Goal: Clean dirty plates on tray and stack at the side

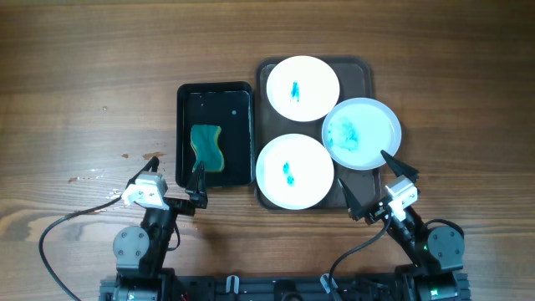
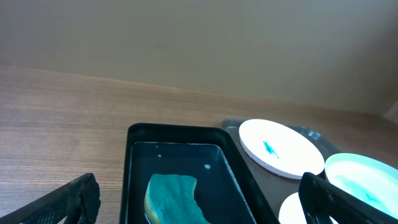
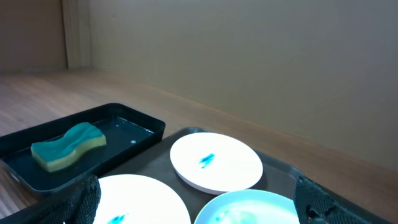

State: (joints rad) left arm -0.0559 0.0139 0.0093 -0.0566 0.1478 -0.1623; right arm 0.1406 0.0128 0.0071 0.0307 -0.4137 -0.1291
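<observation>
Your right gripper (image 1: 362, 167), jaws spread wide, is nearest: the heavily teal-smeared round white plate (image 1: 361, 132) sits at its 12 o'clock

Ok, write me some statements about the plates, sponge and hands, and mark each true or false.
All three plates carry teal smears. True.
The right plate overhangs the rim of the tray. True.
The sponge lies on a plate. False: the sponge sits in the black basin of water.
Both hands are shut. False: the left hand and right hand stand open, holding nothing.
</observation>
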